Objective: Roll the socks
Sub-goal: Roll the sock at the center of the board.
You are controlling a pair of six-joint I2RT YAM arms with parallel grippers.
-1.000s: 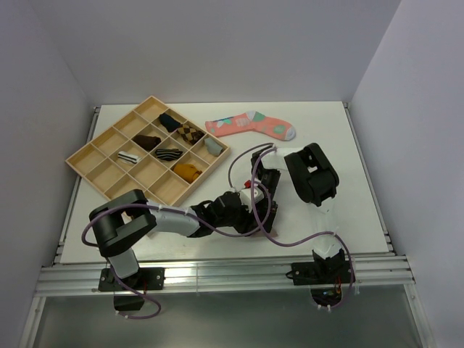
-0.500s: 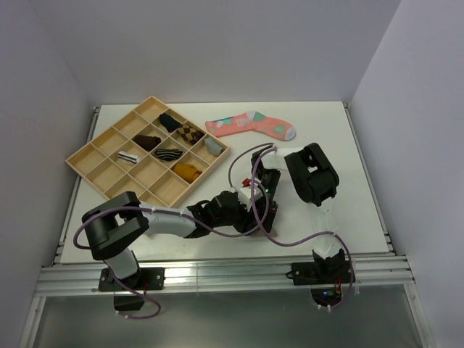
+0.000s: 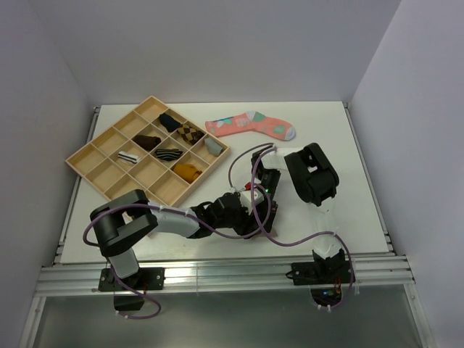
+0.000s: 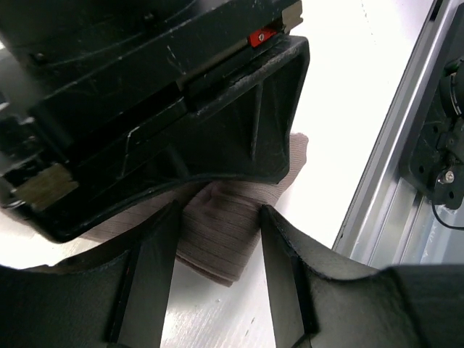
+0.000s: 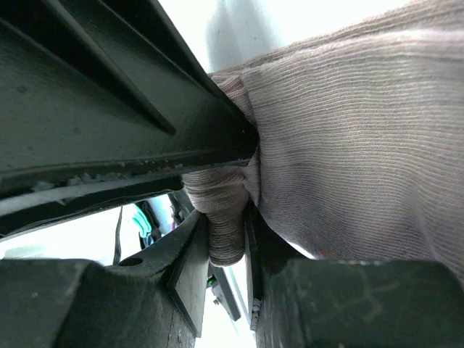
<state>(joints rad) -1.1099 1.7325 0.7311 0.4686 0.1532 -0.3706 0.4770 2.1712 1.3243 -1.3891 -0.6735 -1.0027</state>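
Taupe sock, soft and limp, is pinched at a fold by the right gripper, the left gripper straddling it unclenched; bunched fabric probably grips best.

This is a robotics lab test cell. A white table is boxed in by plain white walls at its back and both sides. An aluminium rail runs along the table's near edge, with two arms bolted to it and purple cables looping over the table. At the table's far left is a wooden sorting tray, and a pink sock lies as a sample at the table's far middle.
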